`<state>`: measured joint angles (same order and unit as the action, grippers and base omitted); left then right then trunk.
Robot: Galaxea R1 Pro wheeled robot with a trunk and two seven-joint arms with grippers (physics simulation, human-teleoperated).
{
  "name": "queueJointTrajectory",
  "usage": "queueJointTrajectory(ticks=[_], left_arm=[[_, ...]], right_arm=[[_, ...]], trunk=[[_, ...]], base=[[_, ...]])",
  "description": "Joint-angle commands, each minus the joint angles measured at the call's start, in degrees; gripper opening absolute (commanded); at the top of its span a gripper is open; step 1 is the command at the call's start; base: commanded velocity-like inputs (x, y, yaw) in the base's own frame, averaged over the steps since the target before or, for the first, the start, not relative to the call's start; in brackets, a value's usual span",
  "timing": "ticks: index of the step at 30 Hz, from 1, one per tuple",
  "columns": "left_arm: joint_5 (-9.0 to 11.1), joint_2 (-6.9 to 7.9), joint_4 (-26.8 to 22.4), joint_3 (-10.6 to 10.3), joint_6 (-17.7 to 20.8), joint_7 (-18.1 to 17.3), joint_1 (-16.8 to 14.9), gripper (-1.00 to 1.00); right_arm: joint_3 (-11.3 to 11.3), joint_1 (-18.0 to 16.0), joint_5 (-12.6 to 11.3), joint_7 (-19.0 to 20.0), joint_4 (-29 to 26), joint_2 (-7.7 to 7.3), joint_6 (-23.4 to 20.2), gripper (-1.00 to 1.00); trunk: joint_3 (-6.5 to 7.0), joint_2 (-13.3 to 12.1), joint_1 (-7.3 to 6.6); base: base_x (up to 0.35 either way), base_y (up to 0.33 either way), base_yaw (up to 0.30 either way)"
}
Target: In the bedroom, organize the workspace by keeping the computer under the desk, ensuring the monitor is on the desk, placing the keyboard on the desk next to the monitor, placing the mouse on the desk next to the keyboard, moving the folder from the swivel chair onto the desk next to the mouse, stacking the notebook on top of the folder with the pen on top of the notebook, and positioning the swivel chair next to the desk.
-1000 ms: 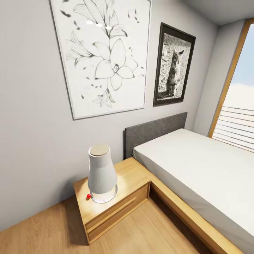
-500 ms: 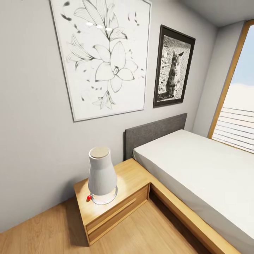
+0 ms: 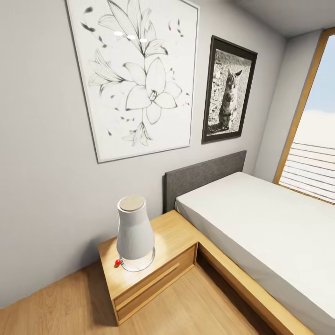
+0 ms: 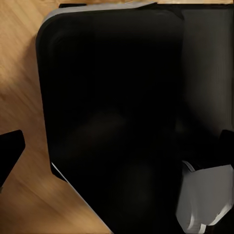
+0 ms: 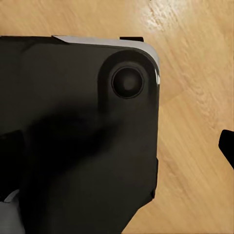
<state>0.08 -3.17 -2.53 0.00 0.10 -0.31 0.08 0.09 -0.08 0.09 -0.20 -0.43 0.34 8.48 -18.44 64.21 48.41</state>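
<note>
The desk, the swivel chair and the other task things are out of view. In the left wrist view, my left gripper [image 4: 117, 144] hangs open over my own black base [image 4: 112, 97] and the wooden floor [image 4: 19, 63], with one dark fingertip [image 4: 9, 146] at each side edge. My right gripper [image 5: 117, 146] also looks open above the black base [image 5: 73, 136], and one fingertip [image 5: 226, 144] shows against the floor [image 5: 195, 73]. Neither gripper holds anything.
Ahead stands a light wooden nightstand [image 3: 163, 267] with drawers, carrying a white ribbed lamp [image 3: 134, 232]. A bed [image 3: 265, 223] with a grey headboard [image 3: 204, 174] runs to the right. Two framed pictures [image 3: 139, 74] hang on the grey wall, and a window [image 3: 311, 153] is at far right.
The whole head view has shifted slightly, so the camera has moved. Nothing in the room has moved.
</note>
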Motion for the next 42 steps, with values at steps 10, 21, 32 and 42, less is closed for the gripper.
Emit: queueJointTrajectory(ticks=[10,21,32,42], left_arm=[[0.01,0.01,-1.72,-0.05,-0.01,-0.02,0.01,1.00],[0.04,-0.28,-4.02,-0.01,-0.26,-0.04,0.01,1.00],[0.10,-0.34,-8.52,0.03,-2.24,-0.04,0.01,1.00],[1.53,-0.85,-9.95,0.01,-6.69,-0.04,0.01,1.00]], right_arm=[[-0.08,-0.01,-0.07,-0.05,-0.01,0.09,2.49,1.00],[-0.01,-0.01,-0.11,-0.06,-0.06,0.24,5.75,1.00],[-0.12,-0.01,-0.25,-0.11,-0.94,0.41,15.41,1.00],[-0.23,-0.01,-0.26,-0.15,-3.60,0.38,25.71,1.00]], trunk=[[1.75,-3.99,-2.20],[3.72,-8.40,-4.62],[5.70,-12.82,-7.03],[7.49,-16.83,-9.23]], base=[[0.000,0.000,0.000],[0.000,0.000,0.000],[0.000,0.000,0.000],[0.000,0.000,0.000]])
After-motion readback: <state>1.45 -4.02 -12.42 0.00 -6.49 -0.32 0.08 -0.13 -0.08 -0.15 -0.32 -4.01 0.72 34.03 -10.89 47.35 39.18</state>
